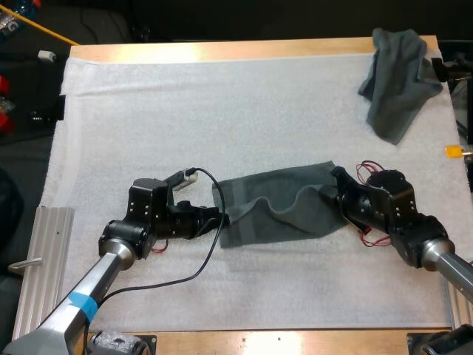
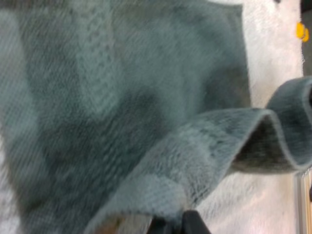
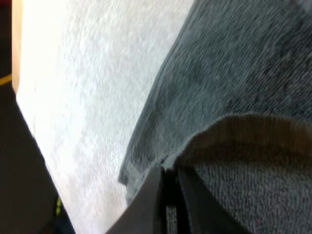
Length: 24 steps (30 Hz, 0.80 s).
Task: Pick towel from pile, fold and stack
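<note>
The left gripper (image 1: pixel 220 216) and the right gripper (image 1: pixel 336 194) each clamp one end of the grey-green towel (image 1: pixel 277 207), which lies rippled across the middle of the white mat (image 1: pixel 222 111), while a crumpled towel (image 1: pixel 399 78) rests well apart at the mat's far right corner.

Bright even overhead light; soft shadows; glare on wooden table edges.
</note>
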### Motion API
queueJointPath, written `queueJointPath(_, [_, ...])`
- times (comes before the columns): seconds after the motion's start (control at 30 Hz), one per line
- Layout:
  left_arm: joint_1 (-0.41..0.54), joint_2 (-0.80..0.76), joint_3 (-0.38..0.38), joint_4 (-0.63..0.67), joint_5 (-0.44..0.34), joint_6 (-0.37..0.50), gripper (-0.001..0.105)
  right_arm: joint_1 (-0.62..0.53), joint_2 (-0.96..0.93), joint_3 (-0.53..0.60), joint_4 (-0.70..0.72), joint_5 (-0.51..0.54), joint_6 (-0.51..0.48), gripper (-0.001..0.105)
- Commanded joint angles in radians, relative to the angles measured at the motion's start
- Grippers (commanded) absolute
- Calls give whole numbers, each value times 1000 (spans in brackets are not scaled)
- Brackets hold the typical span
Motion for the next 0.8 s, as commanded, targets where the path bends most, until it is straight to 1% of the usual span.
queueJointPath(0.0, [1,-3,0,-30,-13,-6,0,-1,8,-5,-24,12,7,0])
queueJointPath(0.2, [1,-3,0,-73,-61,4,0,-1,18,-5,-92,67,-5,0])
queueJointPath(0.3, [1,-3,0,-92,-63,28,0,-1,18,-5,-129,101,-7,0])
queueJointPath(0.5, [1,-3,0,-100,-71,92,0,-1,18,-5,-140,139,-17,0])
queueJointPath(0.67, [1,-3,0,-119,-71,100,0,-1,18,-5,-140,144,-52,0])
queueJointPath(0.73, [1,-3,0,-134,-64,100,0,-1,18,-5,-140,144,-52,4])
queueJointPath(0.77, [1,-3,0,-140,-64,100,0,-1,18,-5,-140,144,-52,10])
